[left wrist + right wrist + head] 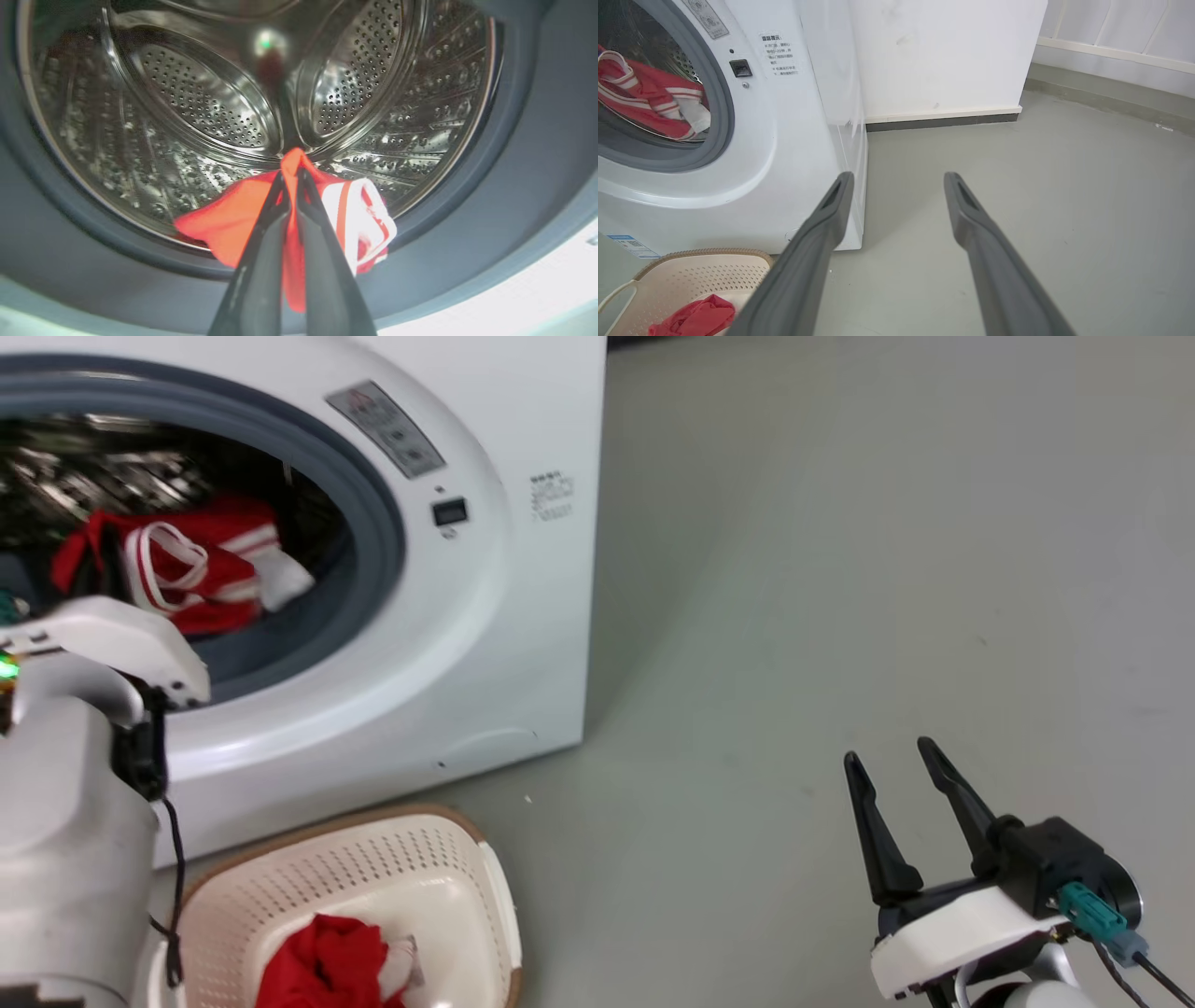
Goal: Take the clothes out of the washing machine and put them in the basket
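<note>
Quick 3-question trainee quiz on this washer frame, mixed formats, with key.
1. True or false: the right gripper is shut on fabric.
2. The left gripper is clamped on: A) striped red garment B) white towel C) nothing.
3. Fill in: a red bundle already lies in the ____.
Key: 1 false, open over the floor. 2 A, inside the washing machine. 3 basket.

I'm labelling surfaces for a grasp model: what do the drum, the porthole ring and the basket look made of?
The drum looks like polished steel: mirror glints, punched holes. The porthole ring seems matte grey rubber, no shine. The basket looks like cream moulded plastic, perforated.
</note>
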Robot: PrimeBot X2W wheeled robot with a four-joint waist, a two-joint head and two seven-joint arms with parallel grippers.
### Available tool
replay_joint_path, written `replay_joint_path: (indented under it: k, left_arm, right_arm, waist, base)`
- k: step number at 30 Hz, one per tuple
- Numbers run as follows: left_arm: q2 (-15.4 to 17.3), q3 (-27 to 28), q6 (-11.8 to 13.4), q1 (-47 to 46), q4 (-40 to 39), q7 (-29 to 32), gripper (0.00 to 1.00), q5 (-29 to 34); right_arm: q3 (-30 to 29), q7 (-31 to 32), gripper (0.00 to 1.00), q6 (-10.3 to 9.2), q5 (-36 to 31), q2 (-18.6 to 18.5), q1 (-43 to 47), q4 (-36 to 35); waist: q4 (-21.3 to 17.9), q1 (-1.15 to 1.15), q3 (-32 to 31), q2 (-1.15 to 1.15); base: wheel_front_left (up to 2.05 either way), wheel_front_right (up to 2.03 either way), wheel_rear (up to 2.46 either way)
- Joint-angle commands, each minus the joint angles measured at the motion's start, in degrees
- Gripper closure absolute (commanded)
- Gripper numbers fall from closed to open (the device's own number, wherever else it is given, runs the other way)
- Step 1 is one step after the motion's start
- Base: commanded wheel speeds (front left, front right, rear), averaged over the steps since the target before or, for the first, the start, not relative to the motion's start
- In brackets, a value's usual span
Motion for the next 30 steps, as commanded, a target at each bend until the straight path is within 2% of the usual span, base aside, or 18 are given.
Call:
replay_joint_path:
  k: [1,6,15,22,30]
  left_arm:
    - [-0.19,-0.09,-0.11,1.56,-1.02,-0.40,1.00,0.67]
    - [-1.82,-0.72,-0.84,6.01,-6.64,-0.41,1.00,2.38]
    - [-5.38,-0.34,0.07,15.25,-18.52,-0.30,1.00,2.37]
    - [-7.77,-1.33,2.23,25.40,-30.86,0.86,1.00,1.53]
    - [-10.01,-3.00,6.15,40.85,-46.14,5.18,1.00,0.47]
  right_arm:
    - [-0.18,0.39,0.00,-0.04,-0.29,0.06,0.99,-0.36]
    - [-1.13,1.33,0.00,-0.04,-0.55,0.05,2.64,-1.62]
    - [-2.82,3.91,0.00,-0.04,-1.35,0.06,6.01,-3.84]
    - [-4.25,5.27,0.00,-0.04,-2.65,0.06,8.34,-5.72]
    - [-3.75,5.95,0.00,-0.04,-2.95,0.07,9.59,-6.85]
  waist:
    - [2.23,0.02,-3.09,0.00]
    - [3.83,0.02,-6.87,0.00]
    - [6.38,0.02,-12.37,0.00]
    - [8.51,0.02,-14.06,0.00]
    - [9.60,0.02,-14.21,0.00]
  base:
    - [0.00,0.00,0.00]
    - [0.00,0.00,0.00]
    - [0.00,0.00,0.00]
    - [0.00,0.00,0.00]
    - [0.00,0.00,0.00]
